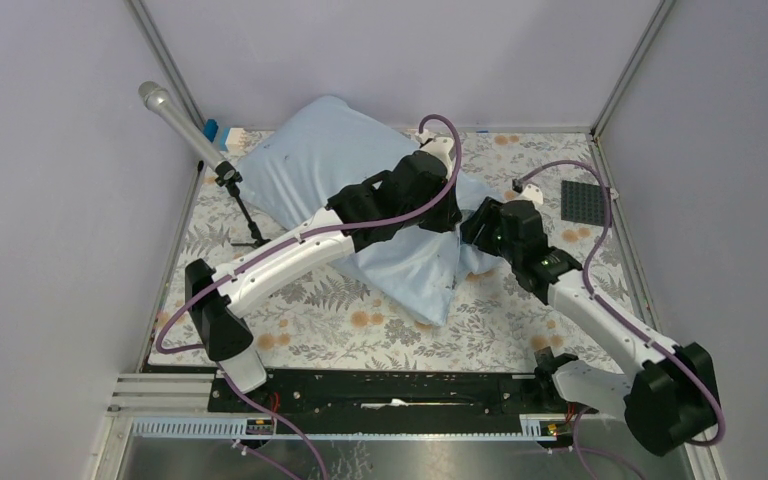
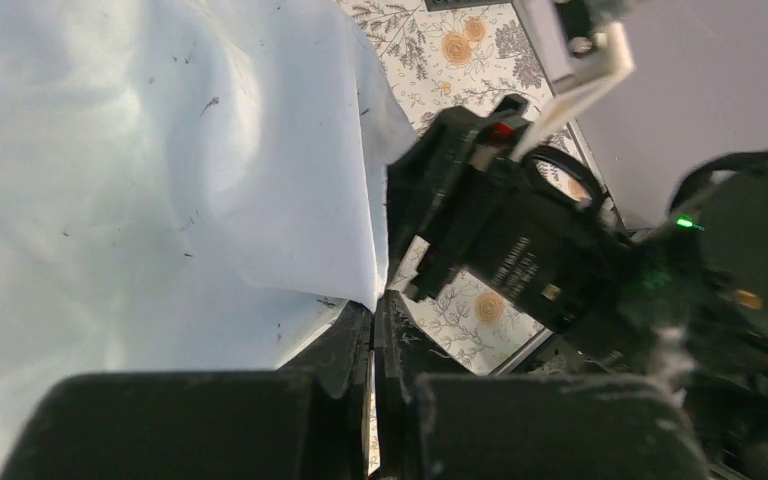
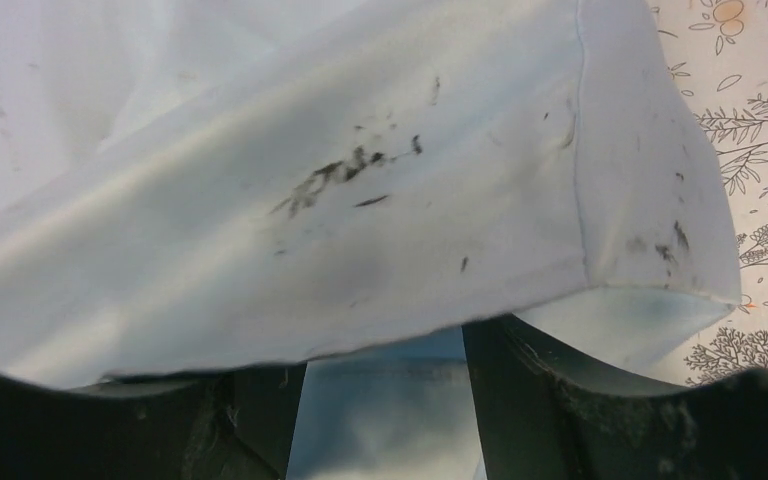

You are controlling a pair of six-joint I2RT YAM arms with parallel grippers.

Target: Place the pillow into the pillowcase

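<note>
The light-blue pillowcase (image 1: 325, 160) lies plump and slanted from the back left to the table's middle. No cream pillow fabric shows; the pillow is hidden. My left gripper (image 1: 445, 222) reaches over it and is shut on the thin edge of the pillowcase (image 2: 160, 150), which is pinched at the tips of that gripper (image 2: 375, 305). My right gripper (image 1: 475, 235) sits just right of it at the same end. In the right wrist view this gripper (image 3: 385, 350) is open, its tips hidden under the draped pillowcase (image 3: 360, 200), with blue fabric between the fingers.
A floral table cloth (image 1: 340, 320) covers the table. A microphone (image 1: 175, 115) on a black stand (image 1: 250, 235) stands at the back left beside the pillowcase. A dark grid plate (image 1: 585, 200) lies at the back right. The right arm's wrist (image 2: 520, 240) is close in front of the left gripper.
</note>
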